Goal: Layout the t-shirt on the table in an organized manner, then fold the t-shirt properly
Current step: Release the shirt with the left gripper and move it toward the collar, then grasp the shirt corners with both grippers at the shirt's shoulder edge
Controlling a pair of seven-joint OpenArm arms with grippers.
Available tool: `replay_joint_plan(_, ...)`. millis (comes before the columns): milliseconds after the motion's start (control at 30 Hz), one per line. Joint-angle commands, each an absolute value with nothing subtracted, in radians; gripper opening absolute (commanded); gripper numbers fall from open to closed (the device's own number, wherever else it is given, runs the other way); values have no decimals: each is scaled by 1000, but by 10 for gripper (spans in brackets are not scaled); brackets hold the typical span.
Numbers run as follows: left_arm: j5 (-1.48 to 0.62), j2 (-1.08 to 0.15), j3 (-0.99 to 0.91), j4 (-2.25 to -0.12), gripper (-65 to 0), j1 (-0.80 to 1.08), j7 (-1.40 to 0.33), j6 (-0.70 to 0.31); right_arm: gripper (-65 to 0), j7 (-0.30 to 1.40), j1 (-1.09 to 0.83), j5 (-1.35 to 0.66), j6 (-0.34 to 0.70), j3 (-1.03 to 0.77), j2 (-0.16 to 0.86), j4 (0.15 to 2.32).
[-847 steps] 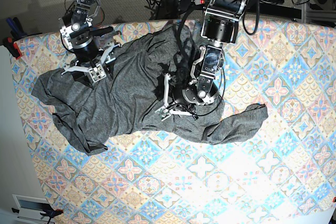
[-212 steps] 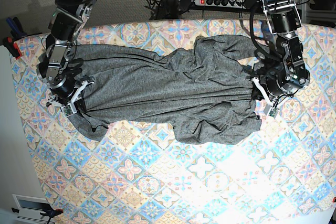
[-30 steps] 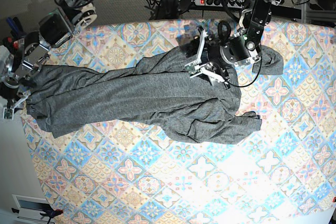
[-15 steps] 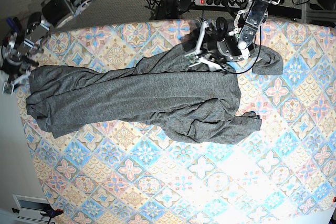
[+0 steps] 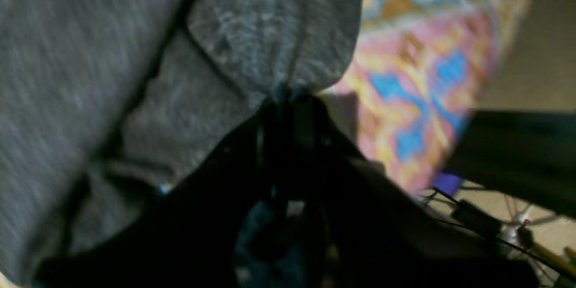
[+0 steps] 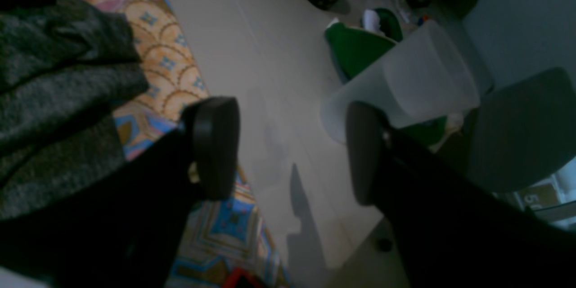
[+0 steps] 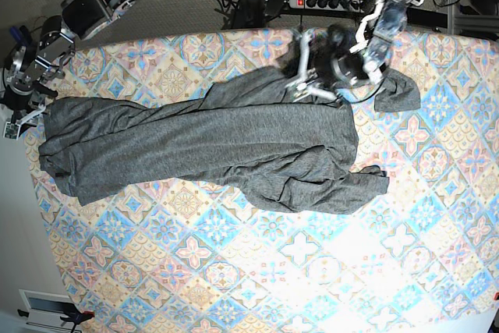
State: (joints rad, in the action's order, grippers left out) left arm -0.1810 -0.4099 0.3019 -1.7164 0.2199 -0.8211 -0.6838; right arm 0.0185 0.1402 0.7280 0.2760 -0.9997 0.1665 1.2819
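The dark grey t-shirt (image 7: pixel 203 142) lies stretched left to right across the patterned table (image 7: pixel 257 271), wrinkled, with one sleeve (image 7: pixel 398 91) spread out at the back left. My left gripper (image 7: pixel 296 72) is at the shirt's back edge, shut on a bunched fold of the t-shirt (image 5: pixel 279 45); its dark jaws (image 5: pixel 288 103) meet right at the cloth. My right gripper (image 7: pixel 17 115) hangs at the table's right edge beside the shirt's right end. It is open (image 6: pixel 288 148), with bare floor between its fingers and the t-shirt (image 6: pixel 54 99) just left of them.
Cables and a power strip (image 7: pixel 327 1) run behind the table's back edge. On the floor past the right edge stand a translucent bin (image 6: pixel 405 81) and a green container (image 6: pixel 355 49). The cloth's edge (image 6: pixel 171 72) lies right by the right fingers.
The left gripper has gone from open to shut on the shirt's back edge and shifted slightly toward the back. The right gripper has stayed open at the right edge.
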Motion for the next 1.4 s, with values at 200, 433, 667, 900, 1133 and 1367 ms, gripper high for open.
replay_joint_plan(200,-56,-576,171,-1687,-616,360,-860,-698,-290,2,151,578,377,-1003,194,1300)
replay_joint_plan(433,-56,-575,-30,-1679,-616,377,-858,-698,-290,10,148,452,628,-1035,188,1303)
replay_joint_plan(667,-53,-553,-30,-1679,-616,377,-858,-698,-290,271,150,383,698,-1064,188,1314)
replay_joint_plan(900,-28,-544,-30,-1679,-616,372,-858,-698,-290,328,87,372,698,-1059,185,1443)
replay_joint_plan(1133,-19,-542,-27,-1679,-616,355,-863,-698,-290,331,42,372,698,-1056,56,1529)
replay_joint_plan(1367,-18,-544,-30,-1679,-616,355,-863,-698,-290,326,30,375,698,-1024,-2,1523)
